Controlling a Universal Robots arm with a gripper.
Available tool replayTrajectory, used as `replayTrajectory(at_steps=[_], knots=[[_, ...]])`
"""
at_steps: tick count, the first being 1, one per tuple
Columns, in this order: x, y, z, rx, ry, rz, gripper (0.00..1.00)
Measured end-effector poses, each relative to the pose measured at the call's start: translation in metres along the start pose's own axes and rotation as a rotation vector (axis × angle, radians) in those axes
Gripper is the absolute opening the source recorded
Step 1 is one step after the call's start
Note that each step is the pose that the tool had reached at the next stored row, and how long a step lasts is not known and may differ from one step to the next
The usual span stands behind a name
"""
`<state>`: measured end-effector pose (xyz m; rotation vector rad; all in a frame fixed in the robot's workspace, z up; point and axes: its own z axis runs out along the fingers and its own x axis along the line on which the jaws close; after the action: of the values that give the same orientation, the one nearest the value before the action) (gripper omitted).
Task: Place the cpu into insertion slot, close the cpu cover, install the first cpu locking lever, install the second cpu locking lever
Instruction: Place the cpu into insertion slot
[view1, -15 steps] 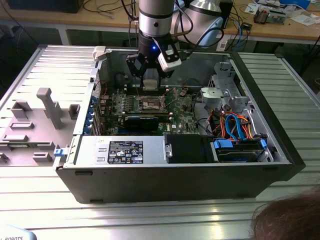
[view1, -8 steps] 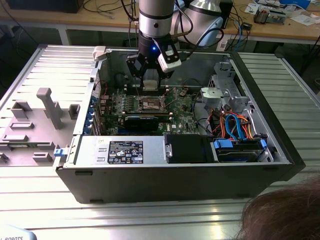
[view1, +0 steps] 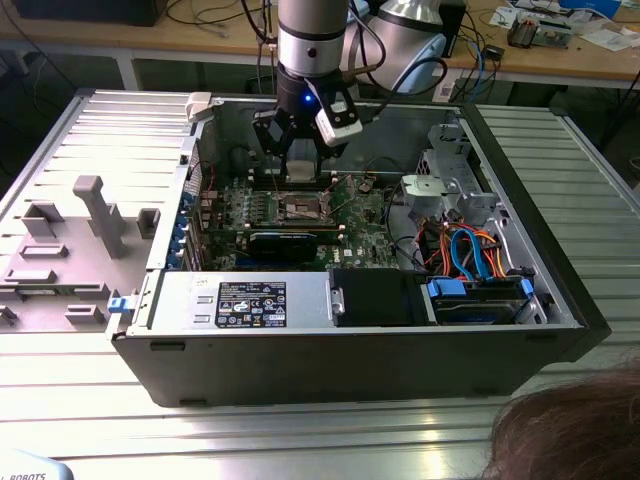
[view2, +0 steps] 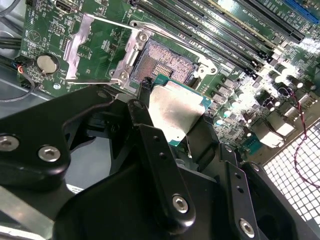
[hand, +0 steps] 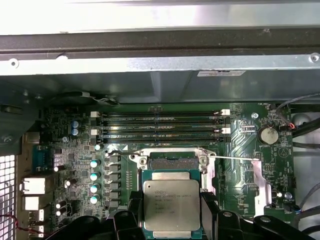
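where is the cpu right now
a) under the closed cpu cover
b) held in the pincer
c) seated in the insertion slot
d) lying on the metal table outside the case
b: in the second wrist view the cpu sits clamped in the pincer, just short of the insertion slot, whose pins lie bare.

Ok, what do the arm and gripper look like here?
The arm is a silver-grey cylinder with a black band and a blue wrist light. The gripper is black, with jointed fingers and silver screws. A white box is mounted beside it.
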<state>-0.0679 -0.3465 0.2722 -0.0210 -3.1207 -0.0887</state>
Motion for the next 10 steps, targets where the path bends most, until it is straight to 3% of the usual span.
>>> replayTrajectory(at_steps=[10], knots=[[-0.0001,-0.0002,0.003,0.0001,0.0,0.0,0.54]])
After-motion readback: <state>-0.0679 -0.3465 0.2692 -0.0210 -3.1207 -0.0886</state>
